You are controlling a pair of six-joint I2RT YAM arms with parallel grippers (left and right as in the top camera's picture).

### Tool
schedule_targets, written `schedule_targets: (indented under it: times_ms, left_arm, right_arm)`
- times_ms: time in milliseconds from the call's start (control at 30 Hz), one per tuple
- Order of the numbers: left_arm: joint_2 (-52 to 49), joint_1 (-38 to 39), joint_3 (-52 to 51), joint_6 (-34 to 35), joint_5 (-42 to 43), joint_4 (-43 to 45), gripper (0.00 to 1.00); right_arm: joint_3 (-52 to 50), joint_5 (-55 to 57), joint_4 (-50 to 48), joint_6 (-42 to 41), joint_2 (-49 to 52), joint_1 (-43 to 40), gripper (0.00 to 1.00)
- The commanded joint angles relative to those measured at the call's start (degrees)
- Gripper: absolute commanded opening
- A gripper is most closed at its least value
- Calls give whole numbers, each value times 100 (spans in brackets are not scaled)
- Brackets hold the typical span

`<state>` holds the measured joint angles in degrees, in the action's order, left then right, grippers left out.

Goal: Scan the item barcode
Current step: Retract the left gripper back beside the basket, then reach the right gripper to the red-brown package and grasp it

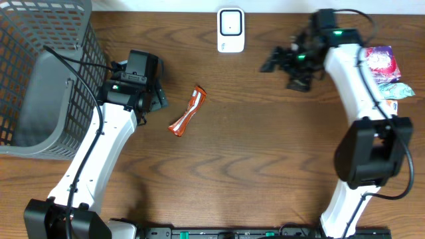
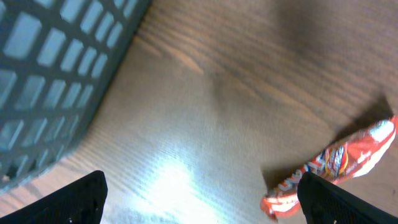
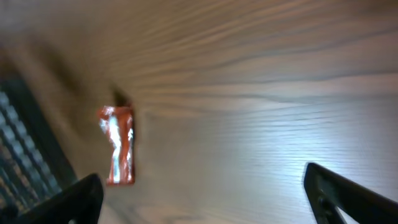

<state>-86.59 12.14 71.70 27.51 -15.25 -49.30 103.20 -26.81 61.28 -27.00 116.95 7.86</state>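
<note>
Slippage threatened: left fingers (image 2: 81, 200) and right fingers (image 3: 79, 205) stood open, empty; a shallow pinch could skid the crumpled wrapper (image 1: 188, 111) away.

At centre of brown wooden bench (image 1: 265, 153), crinkled orange-red snack wrapper (image 1: 188, 112); white rectangular scanner (image 1: 230, 30) at 12 o'clock; grey plastic mesh basket (image 1: 40, 40) at 10 o'clock.

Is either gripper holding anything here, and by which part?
Nothing is held: left gripper and right gripper are open, and the orange wrapper lies loose on the table.
</note>
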Motion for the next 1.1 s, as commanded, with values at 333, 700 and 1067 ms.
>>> schedule_targets:
  times_ms: [333, 700, 1067]
  left_arm:
    - [11, -448, -216, 1010, 267, -435, 98]
    - [11, -452, -216, 1010, 264, -743, 98]
    - [11, -452, -216, 1008, 264, -743, 98]
  right_arm:
    - [7, 1158, -1182, -2068, 39, 2308, 85]
    - [7, 1744, -1462, -3432, 647, 2986, 78]
    - [7, 1447, -1816, -3679, 1556, 3237, 72]
